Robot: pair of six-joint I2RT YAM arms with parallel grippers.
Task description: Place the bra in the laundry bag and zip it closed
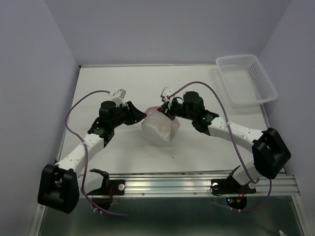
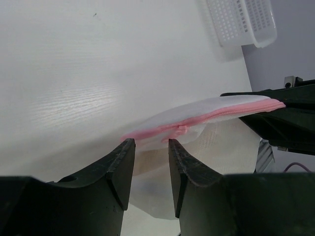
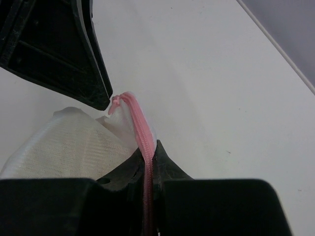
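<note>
The laundry bag point(image 1: 160, 128) is a white mesh pouch held up off the table between my two grippers. Its pink zipper band point(image 2: 216, 113) runs along the top edge and looks closed along the stretch I can see. My right gripper point(image 3: 149, 147) is shut partway along the band point(image 3: 140, 128). My left gripper point(image 2: 150, 143) is open, its fingertips just below the band near the zipper pull point(image 2: 181, 130), not gripping it. The bra does not show on its own; a beige tint shows through the mesh point(image 3: 64, 147).
A rigid white slotted basket point(image 1: 245, 81) stands at the table's far right corner, also in the left wrist view point(image 2: 241, 22). Purple walls close in the table on three sides. A metal rail point(image 1: 197, 184) runs along the near edge.
</note>
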